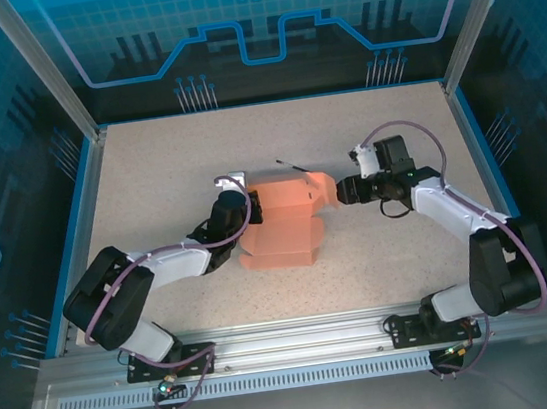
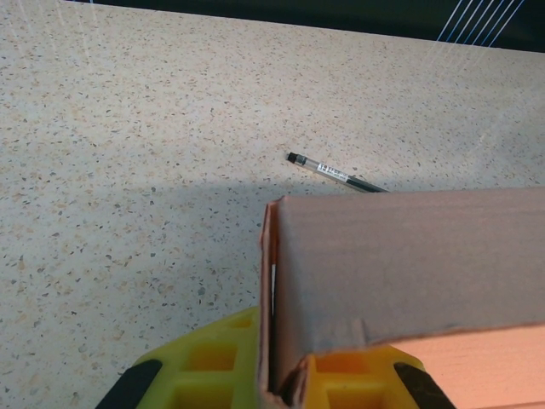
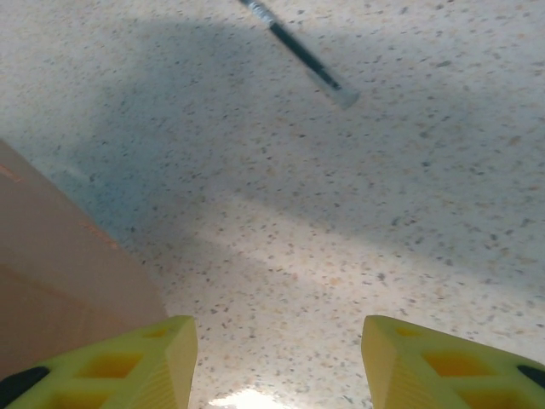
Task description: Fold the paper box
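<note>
The salmon-pink paper box lies partly folded at the middle of the table, one panel raised at its far side. My left gripper is at its left edge, shut on a standing wall of the paper box, with the cardboard pinched between the yellow fingers. My right gripper sits just right of the box's raised flap, open, with bare table between its yellow fingertips. The paper box edge shows at the left of the right wrist view, beside the left finger.
A thin dark pen lies on the speckled table just behind the box; the same pen appears beyond the cardboard wall and the pen ahead of the right fingers. Blue walls border the table.
</note>
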